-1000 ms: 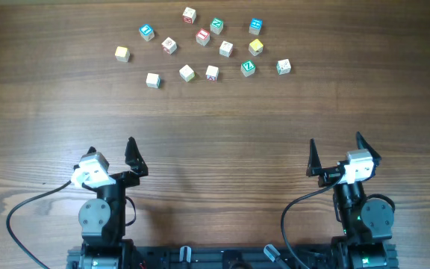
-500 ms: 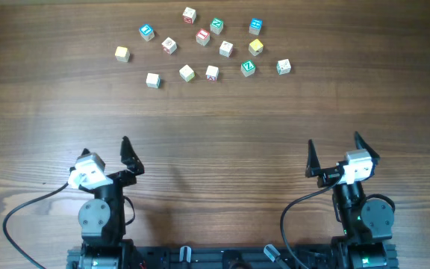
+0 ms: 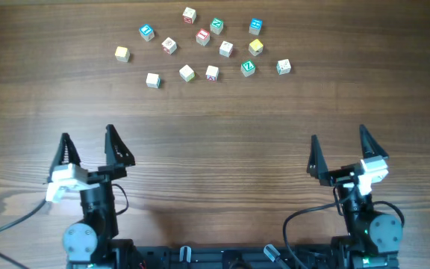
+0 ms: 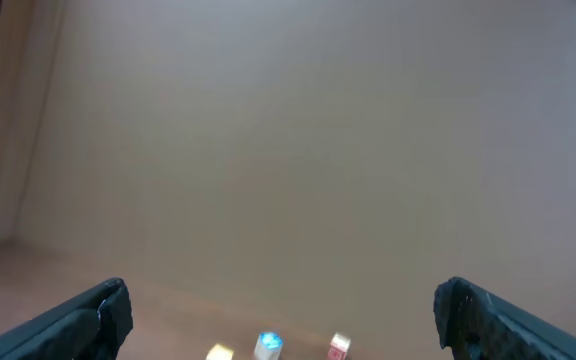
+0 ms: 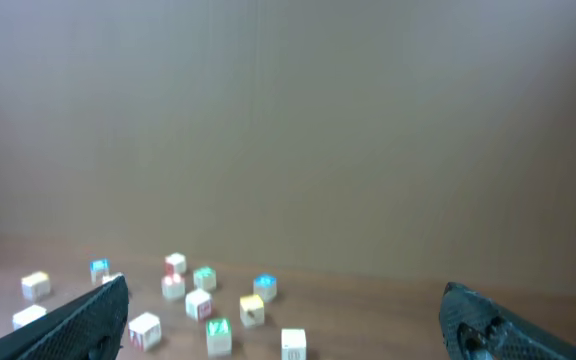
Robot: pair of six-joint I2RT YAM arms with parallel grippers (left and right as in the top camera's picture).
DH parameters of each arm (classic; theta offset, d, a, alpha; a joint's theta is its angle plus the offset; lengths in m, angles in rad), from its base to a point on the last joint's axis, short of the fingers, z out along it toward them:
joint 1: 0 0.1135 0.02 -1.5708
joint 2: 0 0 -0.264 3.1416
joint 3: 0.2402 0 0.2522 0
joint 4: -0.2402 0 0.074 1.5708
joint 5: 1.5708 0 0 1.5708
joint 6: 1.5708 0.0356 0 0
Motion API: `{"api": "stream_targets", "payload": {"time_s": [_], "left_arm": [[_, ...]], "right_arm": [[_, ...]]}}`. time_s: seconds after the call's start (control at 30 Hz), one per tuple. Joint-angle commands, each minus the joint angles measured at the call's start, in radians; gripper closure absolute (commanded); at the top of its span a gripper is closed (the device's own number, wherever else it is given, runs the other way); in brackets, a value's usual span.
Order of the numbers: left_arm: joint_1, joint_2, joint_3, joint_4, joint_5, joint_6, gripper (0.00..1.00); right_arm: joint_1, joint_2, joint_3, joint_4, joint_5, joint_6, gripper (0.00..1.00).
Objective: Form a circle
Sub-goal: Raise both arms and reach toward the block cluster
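The letter cubes point(image 3: 212, 72) are lying scattered along the far part of the table point(image 3: 215, 164), each one apart from its neighbours and not yet arranged as a ring. The green Z cube point(image 3: 248, 68) is sitting toward the right of the spread, with pale cream-faced cubes just to its left and right. Blue-, red- and yellow-faced cubes are lying mixed in among them.

The overhead view is showing the whole spread. The right wrist view is showing most of it, low in the picture, including a green-faced cube point(image 5: 217, 330) near the bottom edge. The left wrist view is catching only three blurred cubes at its bottom edge: one pale point(image 4: 219, 352), one blue point(image 4: 267, 345) and one red point(image 4: 339, 346).

The left gripper point(image 3: 87, 132) is hovering at the near left, well apart from the cubes, with its fingers spread wide and holding nothing. Its own camera is confirming this point(image 4: 280, 295). The right gripper point(image 3: 337, 133) is hovering at the near right, fingers likewise wide apart and empty, as its own camera is also showing point(image 5: 283, 290).

Compared with one second ago, the left gripper is now standing further left and pointing more squarely at the far edge. The right gripper is turned slightly. The cubes are lying exactly where they were.
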State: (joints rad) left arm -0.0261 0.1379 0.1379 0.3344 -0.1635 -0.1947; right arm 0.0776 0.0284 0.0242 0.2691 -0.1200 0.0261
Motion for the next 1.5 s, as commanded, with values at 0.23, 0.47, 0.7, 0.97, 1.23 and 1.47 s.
{"api": "stream_targets", "payload": {"time_s": [0.23, 0.47, 0.7, 0.97, 1.23, 1.47], "left_arm": [[-0.003, 0.747, 1.022, -0.560, 0.215, 0.061, 0.00], [-0.003, 1.309, 1.823, -1.318, 0.246, 0.076, 0.00], [-0.003, 1.507, 1.888, -1.506, 0.246, 0.079, 0.00], [-0.003, 1.528, 1.888, -1.506, 0.249, 0.079, 0.33], [-0.003, 1.531, 1.888, -1.508, 0.380, 0.079, 0.61], [-0.005, 1.628, 1.824, -1.542, 0.326, 0.053, 0.05]], "right_arm": [[-0.003, 0.363, 0.505, -0.047, 0.093, -0.109, 0.00], [-0.003, 1.014, 1.237, -0.644, -0.056, -0.135, 0.00], [-0.003, 1.522, 1.588, -1.065, -0.234, -0.114, 0.00], [-0.003, 1.740, 1.587, -0.982, -0.224, -0.078, 0.60], [-0.003, 1.779, 1.585, -0.941, -0.062, -0.080, 0.65], [-0.002, 1.815, 1.585, -0.978, -0.061, -0.090, 0.20]]}}
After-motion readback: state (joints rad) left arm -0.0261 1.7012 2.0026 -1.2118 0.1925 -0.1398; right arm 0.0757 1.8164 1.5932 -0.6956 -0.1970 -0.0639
